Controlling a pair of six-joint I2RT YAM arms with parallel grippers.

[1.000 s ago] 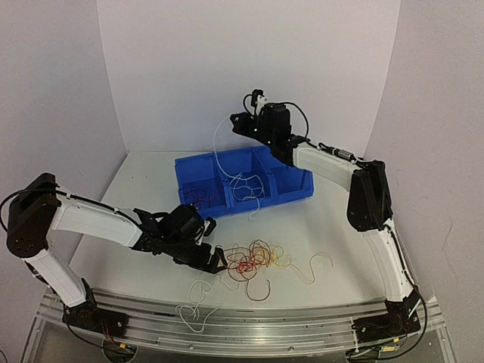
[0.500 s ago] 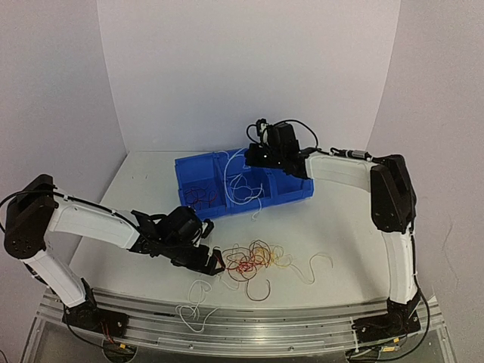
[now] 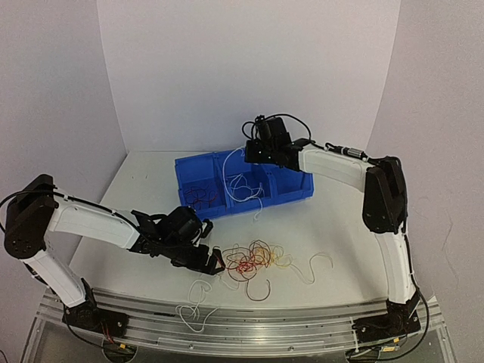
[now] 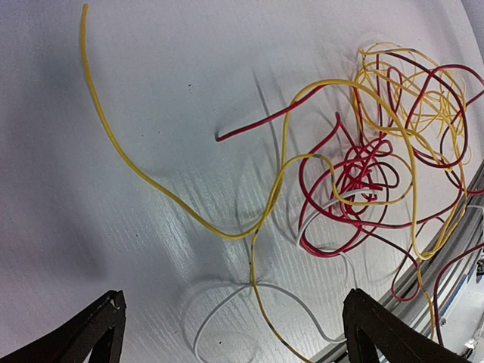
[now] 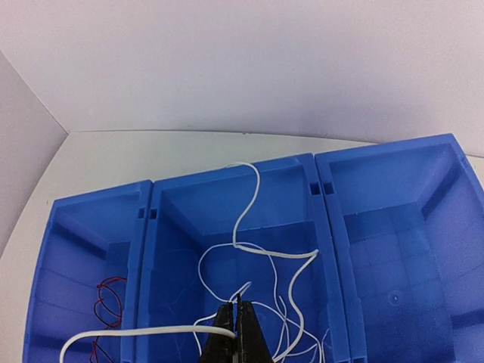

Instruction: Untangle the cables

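**Count.** Two arms and two pincers. One blue bin (image 3: 287, 189) with three compartments in a row stands toward the back of the tabletop (image 3: 144, 189). The cables (image 3: 253, 261) cannot be counted strand by strand. They show three colours: white, red and yellow.

**Where the cables are.**
- The main tangle is red and yellow with a little white. It lies on the tabletop in front of the bin, near the front rail (image 3: 302, 321).
- One loose white strand (image 3: 193, 308) lies apart at the rail, left of the tangle.
- A few dark red strands (image 3: 198, 197) sit in the bin's left compartment.
- White strands fill the middle compartment, and one of them hangs over the bin's front wall.

**Left pincer** (image 3: 210, 261). It is low over the tabletop at the left edge of the tangle. Its jaws are spread fully wide and hold nothing. In the wrist view, a yellow strand and a white loop lie on the surface between the two fingertips, and the bulk of the tangle lies ahead and to the right. Whether the fingertips touch any strand cannot be told.

**Right pincer** (image 5: 237, 333). It hangs above the bin's middle compartment. Its jaws are pressed together and nip a white cable (image 5: 249, 197) at the tips. That cable loops down into the middle compartment below.
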